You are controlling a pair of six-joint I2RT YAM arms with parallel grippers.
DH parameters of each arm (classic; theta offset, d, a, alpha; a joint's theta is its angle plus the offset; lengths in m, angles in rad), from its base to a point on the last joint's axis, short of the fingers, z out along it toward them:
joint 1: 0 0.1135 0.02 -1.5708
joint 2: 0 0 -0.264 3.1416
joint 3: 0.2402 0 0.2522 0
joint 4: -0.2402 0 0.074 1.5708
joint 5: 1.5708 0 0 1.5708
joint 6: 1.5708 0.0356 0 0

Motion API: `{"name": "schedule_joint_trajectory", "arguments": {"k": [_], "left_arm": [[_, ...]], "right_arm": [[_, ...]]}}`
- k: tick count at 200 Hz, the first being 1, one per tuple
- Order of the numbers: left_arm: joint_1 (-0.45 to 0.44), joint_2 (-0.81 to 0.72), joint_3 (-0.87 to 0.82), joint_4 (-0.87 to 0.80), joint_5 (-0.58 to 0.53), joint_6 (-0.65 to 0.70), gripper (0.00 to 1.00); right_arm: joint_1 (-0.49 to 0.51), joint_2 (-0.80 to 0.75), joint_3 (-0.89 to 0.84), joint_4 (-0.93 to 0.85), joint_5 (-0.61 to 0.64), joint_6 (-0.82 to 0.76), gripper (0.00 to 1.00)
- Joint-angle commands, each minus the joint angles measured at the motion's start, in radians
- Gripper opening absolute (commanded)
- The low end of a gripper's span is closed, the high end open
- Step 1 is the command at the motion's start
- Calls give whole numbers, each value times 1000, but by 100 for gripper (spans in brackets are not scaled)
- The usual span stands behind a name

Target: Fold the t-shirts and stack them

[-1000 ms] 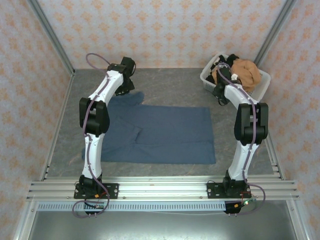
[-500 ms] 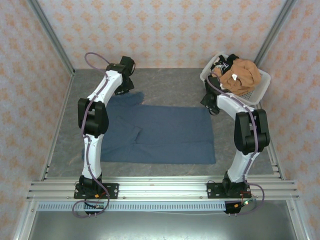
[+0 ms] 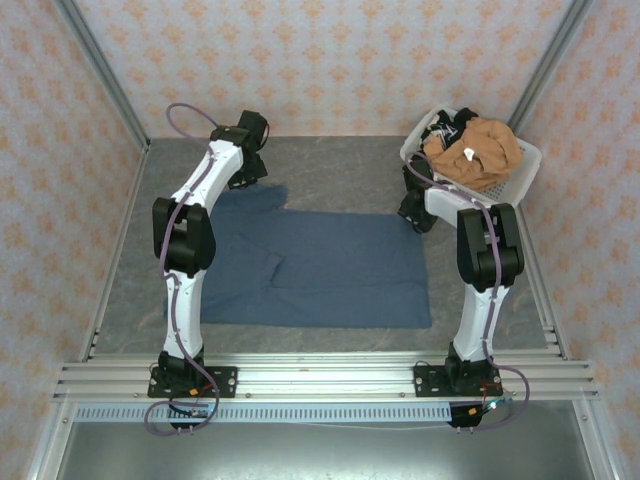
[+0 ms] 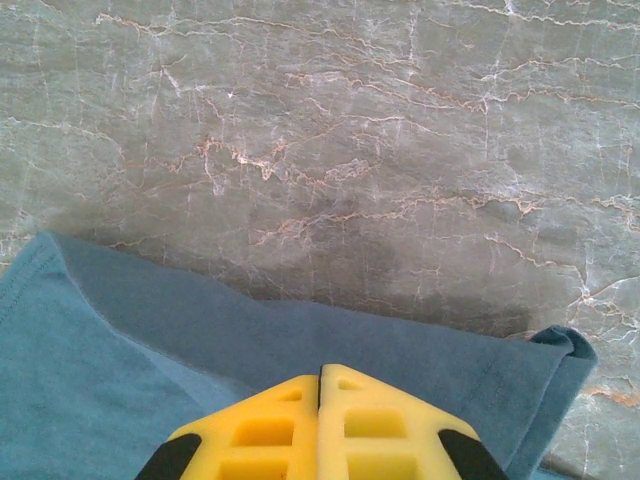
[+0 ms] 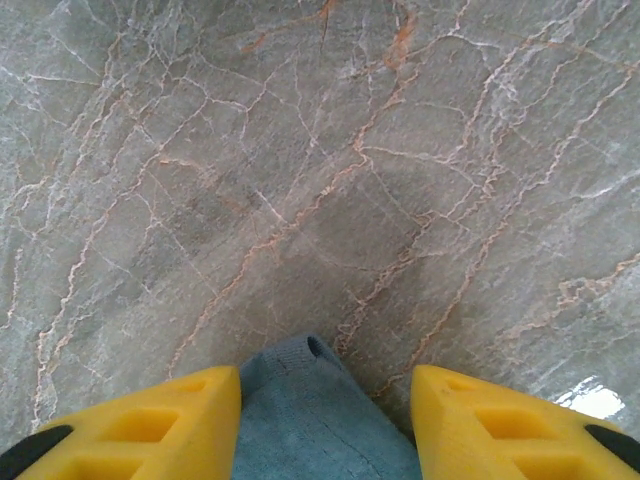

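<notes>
The slate-blue t-shirt (image 3: 320, 265) lies spread flat on the grey marble table (image 3: 340, 165). My left gripper (image 3: 250, 172) is at its far left sleeve (image 4: 300, 335). Its yellow fingers (image 4: 270, 430) are shut together just above the cloth, and I see no fabric between them. My right gripper (image 3: 412, 213) hangs low over the shirt's far right corner (image 5: 310, 400). It is open, with one finger on each side of that corner. An orange-tan t-shirt (image 3: 485, 150) with a white tag and darker shirts (image 3: 458, 120) fill the basket.
The white lattice basket (image 3: 412, 158) stands at the back right corner, just behind my right arm. Patterned walls and metal frame posts close in the table on three sides. Bare marble lies beyond the shirt's far edge.
My right gripper has swung from the basket down and to the left, to the shirt's far right corner. The left arm and the shirt have stayed still.
</notes>
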Motion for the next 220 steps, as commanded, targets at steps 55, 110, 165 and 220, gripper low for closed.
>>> {"name": "schedule_joint_trajectory", "arguments": {"k": [55, 110, 165, 220], "left_arm": [[-5, -60, -18, -8, -18, 16, 0], [-3, -53, -13, -3, 4, 19, 0], [-10, -32, 24, 51, 130, 55, 0], [-10, -23, 70, 16, 100, 87, 0]], "right_arm": [[3, 73, 88, -76, 41, -39, 37], [4, 32, 78, -116, 116, -42, 11], [-21, 10, 145, -187, 220, -102, 0], [-34, -11, 161, -189, 144, -162, 0]]}}
